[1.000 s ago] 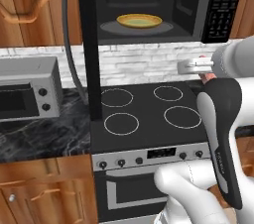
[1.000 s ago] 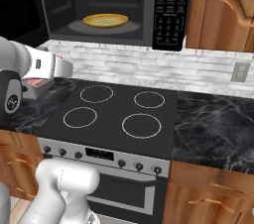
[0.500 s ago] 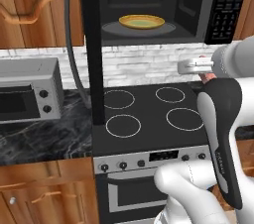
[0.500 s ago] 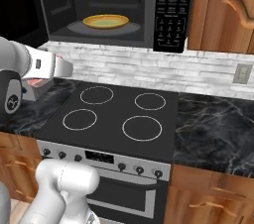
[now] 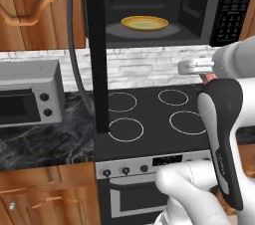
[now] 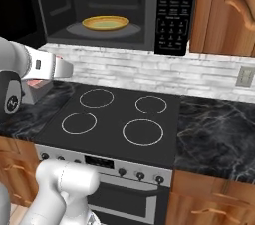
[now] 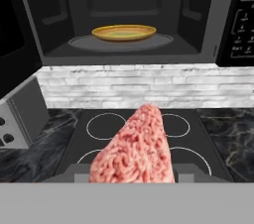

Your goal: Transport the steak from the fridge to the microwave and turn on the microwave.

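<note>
Carrying was the step judged to be in hand: the steak was seen in the hand view held out from the gripper above the black stovetop, short of and below the microwave. The microwave's door was swung wide open, and a yellow plate was seen on the turntable inside, with nothing on it. The jaws were set partly apart and closed on the steak's near end, the pink slab being gripped between them; the fingertips themselves were largely hidden by the meat. For the next move, a lift and a reach forward were judged to be called for, so that the steak could be brought through the opening and lowered onto the plate. The keypad was not yet touched.
</note>
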Robot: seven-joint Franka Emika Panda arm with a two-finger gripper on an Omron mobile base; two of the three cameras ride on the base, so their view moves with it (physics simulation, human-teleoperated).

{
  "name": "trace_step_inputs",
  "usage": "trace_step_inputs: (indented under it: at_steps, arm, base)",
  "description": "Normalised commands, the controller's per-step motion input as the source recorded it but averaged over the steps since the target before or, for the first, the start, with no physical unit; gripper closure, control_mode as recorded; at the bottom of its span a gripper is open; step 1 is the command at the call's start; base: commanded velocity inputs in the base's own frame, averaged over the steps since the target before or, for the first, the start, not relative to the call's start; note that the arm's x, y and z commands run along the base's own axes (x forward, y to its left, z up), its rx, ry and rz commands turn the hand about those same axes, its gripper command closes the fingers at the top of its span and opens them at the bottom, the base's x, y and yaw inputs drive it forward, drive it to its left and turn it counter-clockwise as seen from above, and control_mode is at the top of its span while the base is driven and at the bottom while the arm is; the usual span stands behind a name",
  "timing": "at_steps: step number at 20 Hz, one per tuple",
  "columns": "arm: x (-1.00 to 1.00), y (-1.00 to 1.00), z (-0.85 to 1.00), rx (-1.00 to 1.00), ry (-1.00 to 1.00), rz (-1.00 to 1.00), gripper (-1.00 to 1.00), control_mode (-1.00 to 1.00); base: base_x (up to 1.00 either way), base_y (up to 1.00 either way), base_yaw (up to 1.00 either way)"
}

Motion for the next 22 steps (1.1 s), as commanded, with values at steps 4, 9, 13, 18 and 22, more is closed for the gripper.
trace_step_inputs:
  at_steps: [4,9,13,18,22]
  arm:
    - [0.00,0.00,0.00,0.00,0.00,0.00,1.00,1.00]
    - [0.00,0.00,0.00,0.00,0.00,0.00,1.00,1.00]
    - [0.00,0.00,0.00,0.00,0.00,0.00,1.00,1.00]
    - [0.00,0.00,0.00,0.00,0.00,0.00,1.00,1.00]
    - [0.00,0.00,0.00,0.00,0.00,0.00,1.00,1.00]
  base:
    - [0.34,0.19,0.00]
    - [0.36,0.18,0.00]
    - [0.34,0.19,0.00]
    - [0.33,0.20,0.00]
    - [0.33,0.19,0.00]
